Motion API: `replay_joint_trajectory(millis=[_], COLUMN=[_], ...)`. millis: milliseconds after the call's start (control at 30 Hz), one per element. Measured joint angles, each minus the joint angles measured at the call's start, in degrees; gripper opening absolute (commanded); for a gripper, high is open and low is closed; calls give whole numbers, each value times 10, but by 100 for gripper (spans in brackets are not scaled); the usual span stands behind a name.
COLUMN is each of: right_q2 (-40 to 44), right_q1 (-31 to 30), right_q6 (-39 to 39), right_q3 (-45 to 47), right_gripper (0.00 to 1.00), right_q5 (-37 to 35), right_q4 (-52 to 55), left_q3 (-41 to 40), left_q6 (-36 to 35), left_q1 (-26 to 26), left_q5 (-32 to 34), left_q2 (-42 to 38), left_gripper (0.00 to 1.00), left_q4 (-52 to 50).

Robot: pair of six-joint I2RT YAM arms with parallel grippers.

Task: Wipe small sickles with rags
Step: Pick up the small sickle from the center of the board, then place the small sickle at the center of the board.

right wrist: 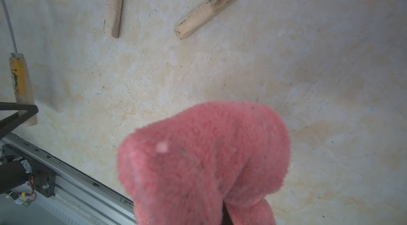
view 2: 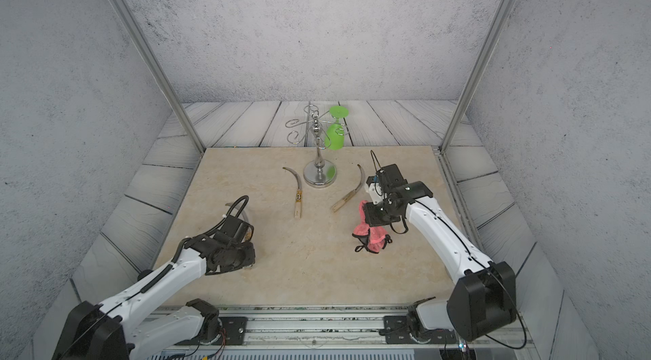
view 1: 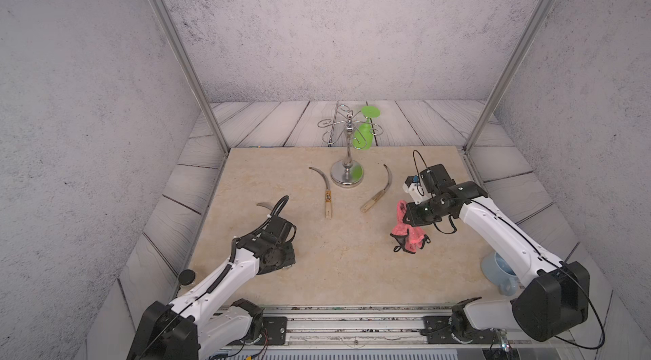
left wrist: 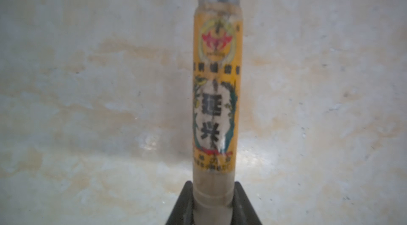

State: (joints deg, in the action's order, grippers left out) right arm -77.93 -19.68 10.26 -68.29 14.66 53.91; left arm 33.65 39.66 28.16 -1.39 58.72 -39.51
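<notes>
My left gripper [left wrist: 212,193] is shut on the butt of the pale handle of a small sickle [left wrist: 217,94] with a yellow-black label. That sickle's curved blade [view 1: 264,205] pokes out beyond the wrist, and I cannot tell whether it rests on the table. A second labelled sickle [view 1: 326,192] lies mid-table, and a plain-handled one [view 1: 378,192] lies to its right. My right gripper [view 1: 405,215] is shut on the pink rag [view 1: 405,231], whose black strap end hangs down to the table. The rag [right wrist: 204,157] hides the right jaws in the right wrist view.
A chrome wire-armed stand [view 1: 347,168] stands at the back between the two lying sickles, with a green goblet [view 1: 364,129] hanging upside down on it. A pale blue mug [view 1: 500,275] sits at the front right under my right arm. A metal rail [view 1: 352,323] runs along the front edge.
</notes>
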Motion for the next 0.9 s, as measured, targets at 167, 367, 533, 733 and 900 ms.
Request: replay_joint_trajectory(millis=[167,367,533,733,900], right_q2=[0,4,23,49,54], right_q1=[2,11,33,60,66], right_q6=[11,26,36,43,45], right_q3=[-7,-7,-4,3,5], right_gripper=[16,16,16,16,16], right_q5=[-14,-31,-37,-37,-37], right_q4=[2,14,23,30,31], left_q3=[43,85,126,156,170], left_q6=[-14,-48,-99,-164,-207], left_q1=[99,213,283,336,343], left_q5=[-16,-44,-58,-74,-88], left_q2=[-3,37,110,203,280], left_gripper=[0,0,0,0,0], left_q4=[-12,-1,20,56,91])
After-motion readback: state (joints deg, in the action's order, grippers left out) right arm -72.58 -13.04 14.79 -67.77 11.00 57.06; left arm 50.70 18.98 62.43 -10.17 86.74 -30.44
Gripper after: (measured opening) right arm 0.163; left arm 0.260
